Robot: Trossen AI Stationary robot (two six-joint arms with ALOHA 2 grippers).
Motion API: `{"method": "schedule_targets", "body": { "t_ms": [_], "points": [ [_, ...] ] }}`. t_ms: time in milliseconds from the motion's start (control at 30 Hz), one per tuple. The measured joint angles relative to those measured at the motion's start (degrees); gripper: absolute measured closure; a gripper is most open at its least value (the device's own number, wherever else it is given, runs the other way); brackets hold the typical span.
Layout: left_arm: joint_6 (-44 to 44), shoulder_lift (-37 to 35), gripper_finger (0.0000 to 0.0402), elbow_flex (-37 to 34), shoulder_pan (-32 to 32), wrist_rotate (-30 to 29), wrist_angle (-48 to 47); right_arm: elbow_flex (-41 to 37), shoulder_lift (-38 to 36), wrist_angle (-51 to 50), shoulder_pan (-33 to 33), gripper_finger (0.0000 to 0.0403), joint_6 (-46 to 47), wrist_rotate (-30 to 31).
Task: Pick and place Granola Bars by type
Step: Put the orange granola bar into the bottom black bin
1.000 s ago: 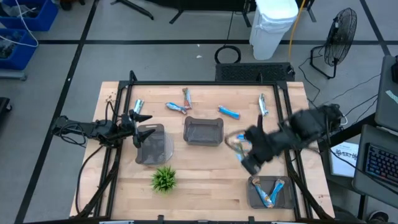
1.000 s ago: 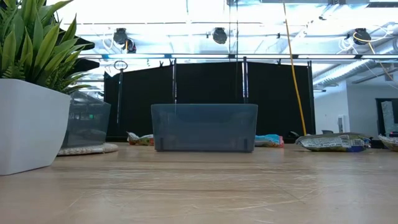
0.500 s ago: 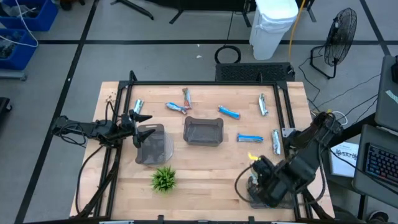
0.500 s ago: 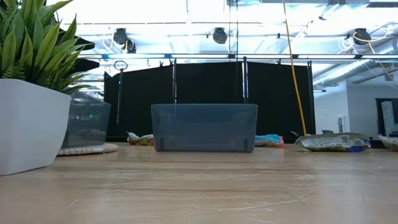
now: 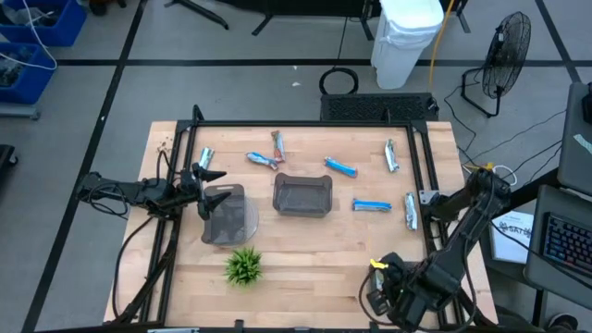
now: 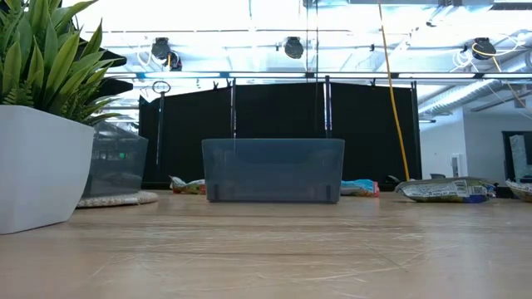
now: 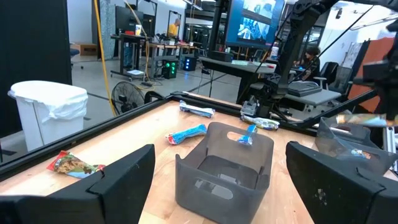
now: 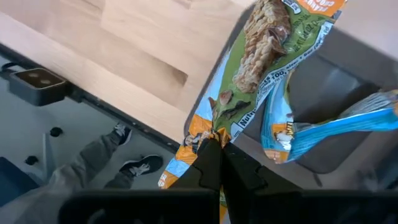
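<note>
My right gripper (image 5: pixel 381 282) hovers at the table's near right corner, shut on a green, blue and orange granola bar (image 8: pixel 261 62). Under the bar stands a dark grey tray (image 8: pixel 348 87) with blue bars (image 8: pixel 336 127) in it. Several other granola bars lie flat on the table: blue ones (image 5: pixel 340 166) (image 5: pixel 371 205) (image 5: pixel 264 160), a brown one (image 5: pixel 277 143) and silver ones (image 5: pixel 391 155) (image 5: pixel 411 211). My left gripper (image 5: pixel 208 176) waits open at the left edge, level, above the left tray (image 5: pixel 224 213). My right gripper pinches the bar's crimped end (image 8: pixel 208 134) between its two fingertips (image 8: pixel 214 163). The fingers come steeply from above, across the bar. The bar sticks out sideways from them, about level, over the tray.
A third grey tray (image 5: pixel 302 194) stands mid-table. A small green plant (image 5: pixel 244 266) in a white pot (image 6: pixel 41 158) sits near the front edge. The black frame rail (image 5: pixel 305 123) borders the table. A person's leg and shoe (image 8: pixel 124 155) show beyond the near edge.
My right gripper has swung from mid-table toward the near edge and sunk over the near right tray, carrying the bar and rolling its wrist. It has stayed shut. The blue and silver bars it had covered now show on the table.
</note>
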Motion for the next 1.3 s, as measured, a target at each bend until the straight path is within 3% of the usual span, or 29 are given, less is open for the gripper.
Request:
{"method": "schedule_targets", "body": {
  "t_ms": [333,600,833,1300],
  "points": [
    [0.0,0.0,0.0041,0.0,0.0,0.0,0.0,-8.3,0.0,11.2,2.4,0.0403,4.6,-0.1],
    [0.0,0.0,0.0041,0.0,0.0,0.0,0.0,-12.1,0.0,11.4,2.7,0.0403,4.7,-0.5],
    [0.0,0.0,0.0041,0.0,0.0,0.0,0.0,-16.0,0.0,13.5,2.7,0.0403,3.8,-5.0],
    [0.0,0.0,0.0041,0.0,0.0,0.0,0.0,-20.9,0.5,21.9,0.2,0.0403,-0.2,-5.1]
  ]
}}
